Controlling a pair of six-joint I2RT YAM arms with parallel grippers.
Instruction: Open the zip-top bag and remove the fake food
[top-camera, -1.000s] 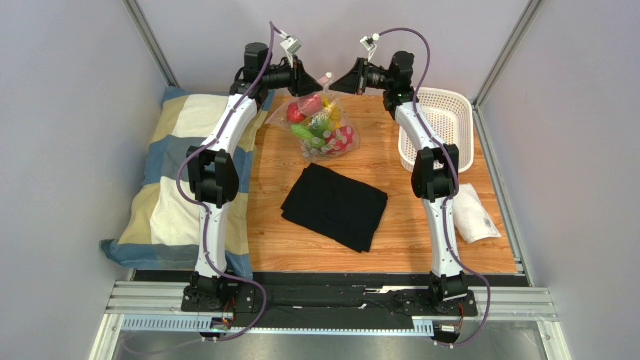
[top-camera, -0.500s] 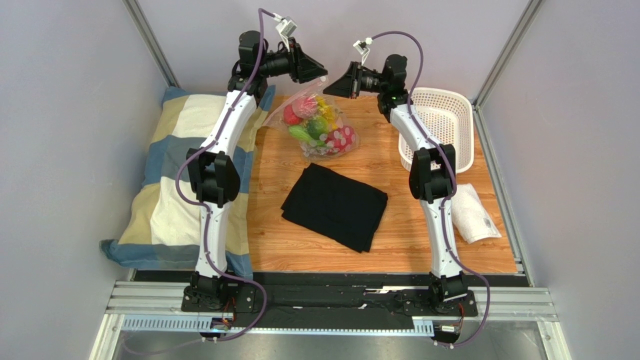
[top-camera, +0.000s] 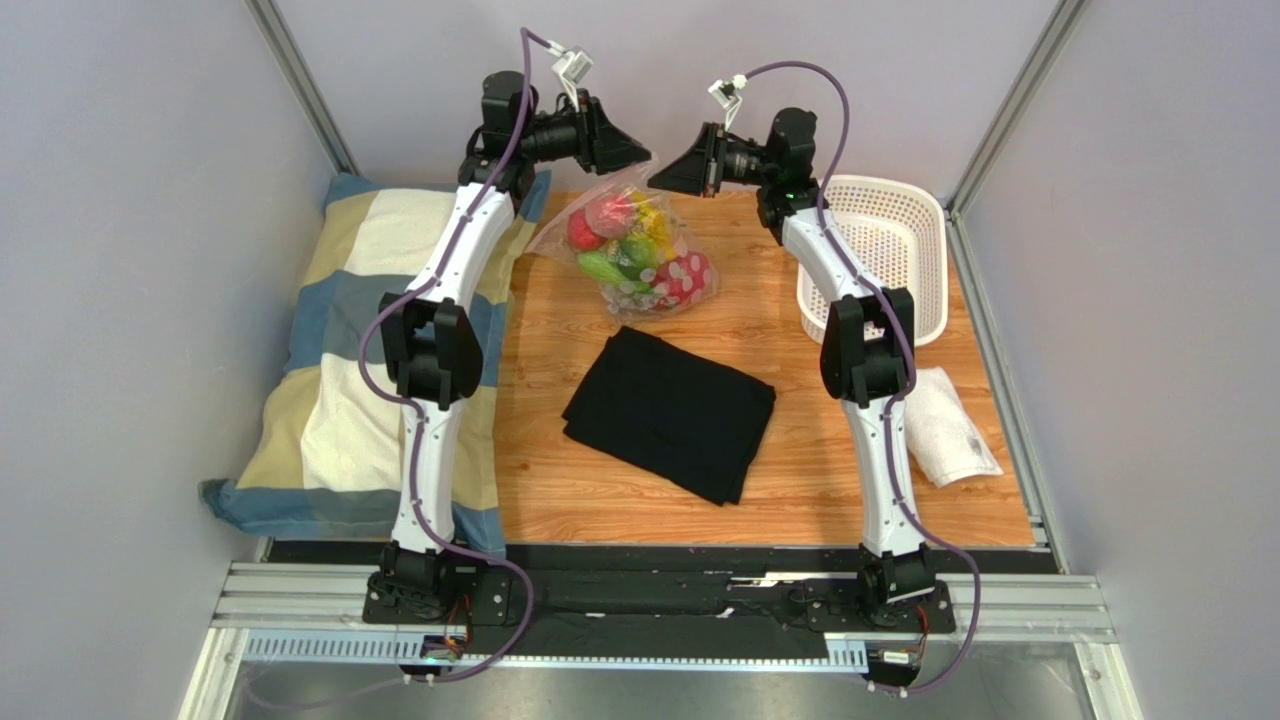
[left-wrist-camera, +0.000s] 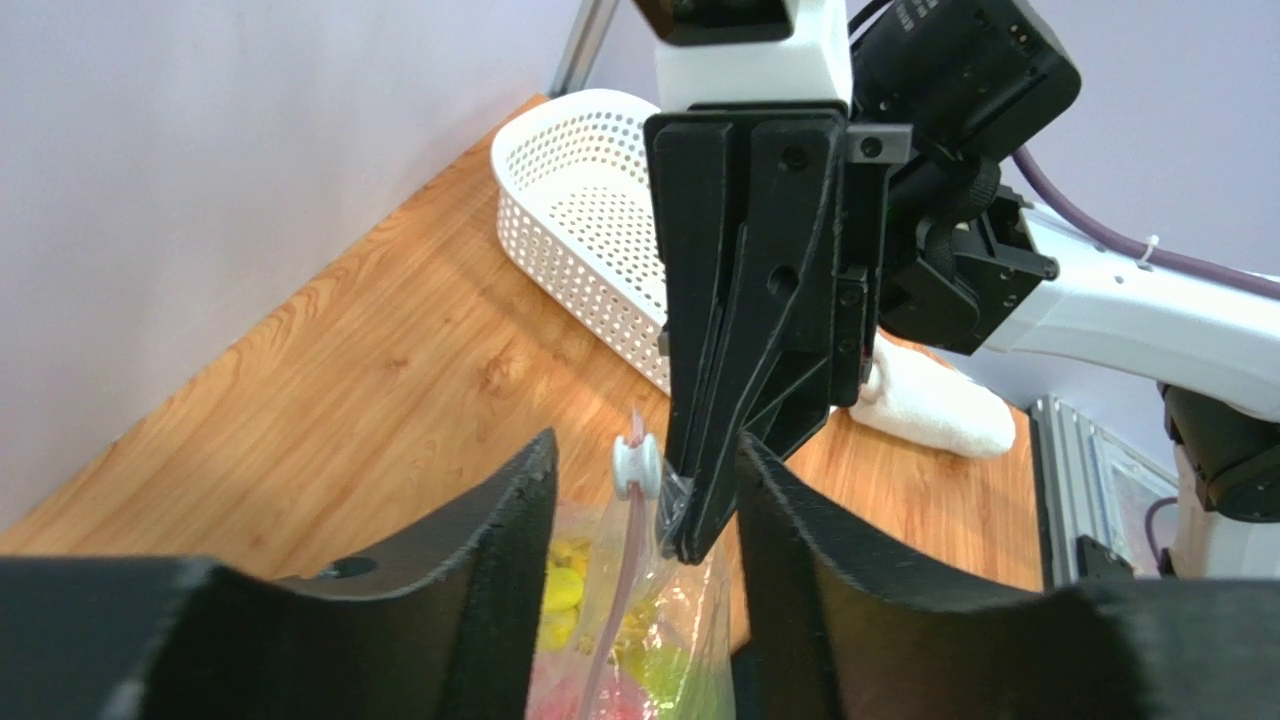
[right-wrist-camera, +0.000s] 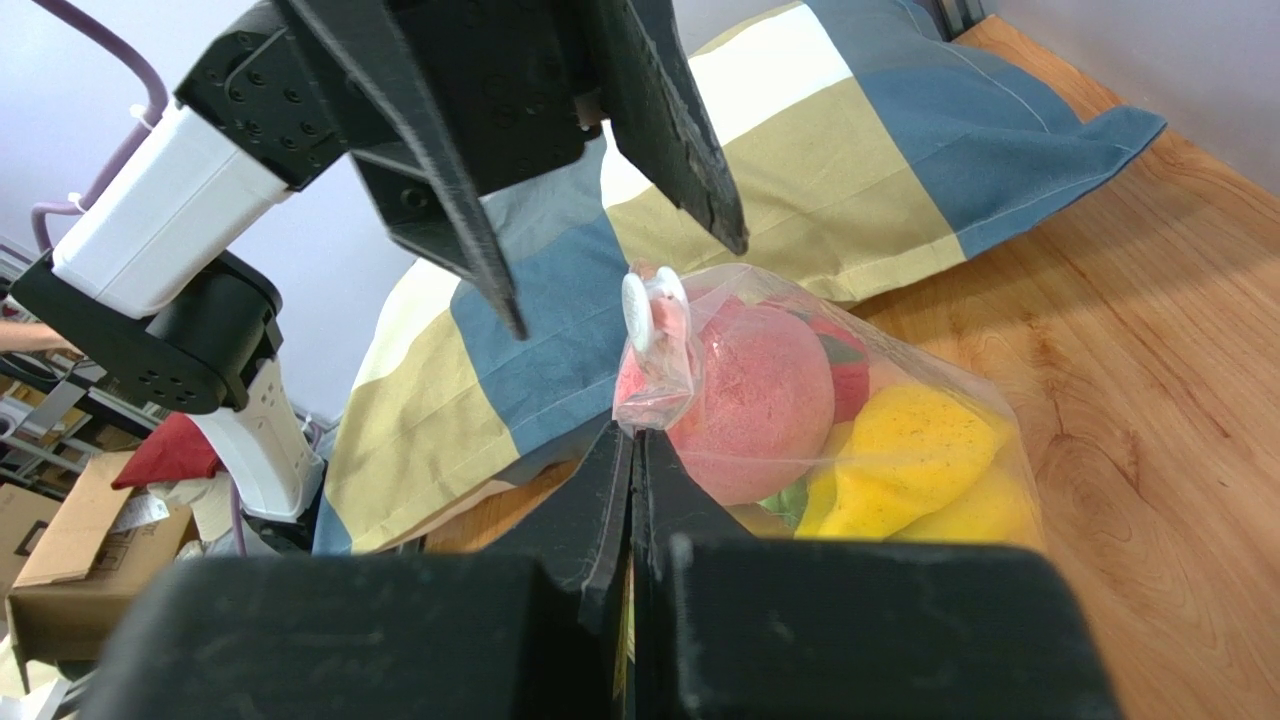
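The zip-top bag (top-camera: 657, 273) hangs partly lifted over the far middle of the table, its top corner raised. Fake food (top-camera: 609, 218) fills it: a pink-red fruit (right-wrist-camera: 753, 398) and yellow pieces (right-wrist-camera: 903, 449) show through the plastic. My right gripper (right-wrist-camera: 631, 438) is shut on the bag's top corner just below the white zip slider (right-wrist-camera: 639, 317). My left gripper (left-wrist-camera: 643, 468) faces it, open, its fingers (left-wrist-camera: 513, 528) on either side of the slider (left-wrist-camera: 634, 462) and the pink zip strip, not touching them. In the top view the left gripper (top-camera: 643, 155) and right gripper (top-camera: 672, 177) nearly meet.
A white perforated basket (top-camera: 906, 201) stands at the far right. A folded black cloth (top-camera: 669, 413) lies mid-table and a white bundle (top-camera: 947, 428) near the right edge. A checked pillow (top-camera: 361, 330) covers the left side. Walls close in behind.
The right gripper kept its height, holding up the bag's top. My left gripper's jaws widened from nearly shut to open around the slider. The right gripper stayed shut on the corner.
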